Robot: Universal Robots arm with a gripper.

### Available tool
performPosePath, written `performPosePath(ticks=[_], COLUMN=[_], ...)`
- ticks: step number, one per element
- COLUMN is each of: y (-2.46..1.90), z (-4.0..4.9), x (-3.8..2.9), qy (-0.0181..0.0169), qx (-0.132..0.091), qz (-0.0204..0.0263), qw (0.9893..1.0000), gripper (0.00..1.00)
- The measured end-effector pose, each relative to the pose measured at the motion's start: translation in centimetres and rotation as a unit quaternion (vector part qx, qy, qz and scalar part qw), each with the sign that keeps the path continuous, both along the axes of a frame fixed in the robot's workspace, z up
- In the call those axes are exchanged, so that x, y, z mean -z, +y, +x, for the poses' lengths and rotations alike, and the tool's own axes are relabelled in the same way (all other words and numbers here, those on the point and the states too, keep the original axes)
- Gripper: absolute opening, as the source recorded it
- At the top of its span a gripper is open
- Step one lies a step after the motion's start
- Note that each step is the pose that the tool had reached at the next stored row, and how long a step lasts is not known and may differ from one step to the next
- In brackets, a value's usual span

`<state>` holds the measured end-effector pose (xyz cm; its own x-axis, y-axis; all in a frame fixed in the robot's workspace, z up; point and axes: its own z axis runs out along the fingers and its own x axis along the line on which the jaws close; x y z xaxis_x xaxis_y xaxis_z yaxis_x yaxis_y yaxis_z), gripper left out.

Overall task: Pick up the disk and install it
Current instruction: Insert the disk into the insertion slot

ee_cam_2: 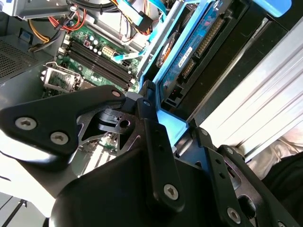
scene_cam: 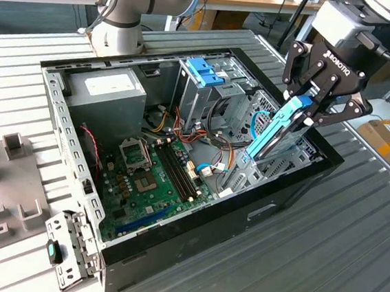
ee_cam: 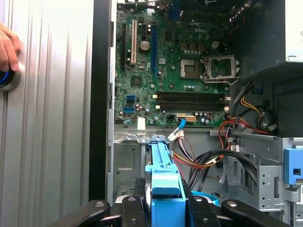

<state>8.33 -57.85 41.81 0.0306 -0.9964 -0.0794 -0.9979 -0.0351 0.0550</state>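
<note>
My gripper point(scene_cam: 307, 114) sat in the upper right of the exterior view, its black fingers point(ee_cam: 134, 208) pinched on the disk point(scene_cam: 279, 130), clamping the light-blue frame at its upper end. The disk hung tilted, its lower end reaching down into the open computer case point(scene_cam: 66, 116), just above the metal bay point(ee_cam: 124, 161) at the case's near right corner. In the first wrist view the blue frame rose from the bottom centre of the picture, between the two finger pads, pointing toward the green motherboard point(ee_cam: 165, 61).

Close beside the disk ran a loose bundle of cables point(ee_cam: 208, 158), red, yellow, black and blue, at lower right of centre in the first wrist view. Farther out stood the drive cage with its blue latch point(scene_cam: 205, 71), at upper centre of the exterior view, and the grey power supply point(scene_cam: 107, 89) at upper left.

My worry was the tilt: judged from these views, the disk was not square to the bay, so pushing down could have jammed a corner against the metal wall or twisted the frame in my grip. The cables could have been trapped beneath it. A person's hand point(ee_cam: 8, 47) rested at the upper left edge of the first wrist view, outside the case, and I would have wanted it to remain clear.
</note>
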Motion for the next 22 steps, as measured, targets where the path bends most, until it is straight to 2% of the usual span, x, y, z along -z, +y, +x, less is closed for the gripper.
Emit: performPosePath(ticks=[22], y=[0.0], z=[0.0], x=[1.58], qy=[0.0], qx=[0.0], qz=[0.0], qw=[1.0], gripper=[0.37])
